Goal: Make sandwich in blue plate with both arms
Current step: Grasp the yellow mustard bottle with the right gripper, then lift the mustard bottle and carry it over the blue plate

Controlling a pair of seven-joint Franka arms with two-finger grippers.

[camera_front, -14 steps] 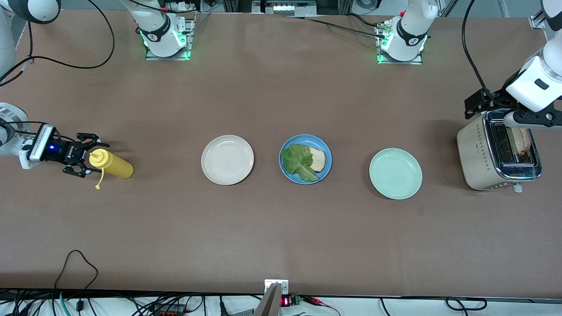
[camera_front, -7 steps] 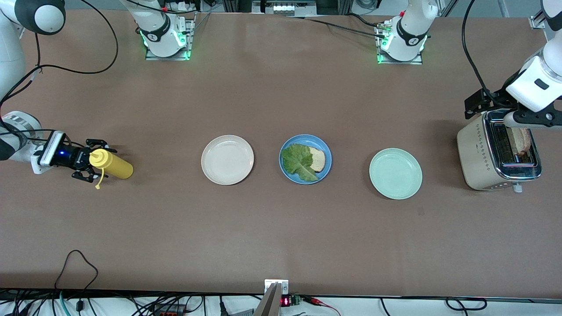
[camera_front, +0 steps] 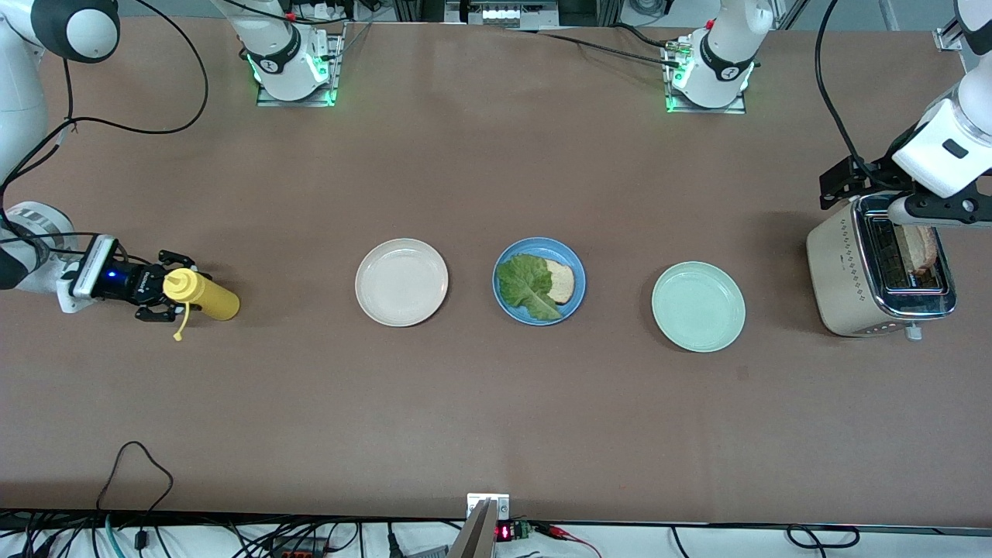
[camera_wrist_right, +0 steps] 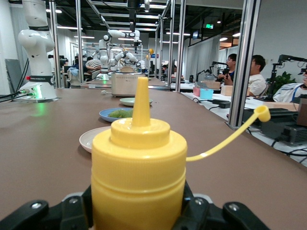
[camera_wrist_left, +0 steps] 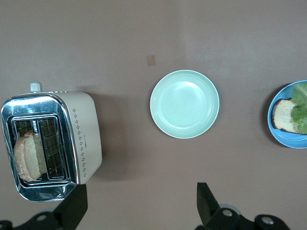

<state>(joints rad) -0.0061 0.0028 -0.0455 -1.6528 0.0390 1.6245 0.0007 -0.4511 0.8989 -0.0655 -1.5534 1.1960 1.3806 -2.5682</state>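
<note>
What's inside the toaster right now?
One bread slice stands in a slot of the toaster; its lower part is hidden inside. The other slot looks empty.

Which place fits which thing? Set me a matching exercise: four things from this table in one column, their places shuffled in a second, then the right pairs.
Things:
1. lettuce leaf
2. bread slice standing upright
3. yellow squeeze bottle
4. mint-green plate

Places:
A. in the toaster, under the left end effector
B. between the blue plate and the toaster
C. between the right end effector's fingers
D. on the blue plate

Pairs: 1-D, 2-A, 3-C, 4-B
</note>
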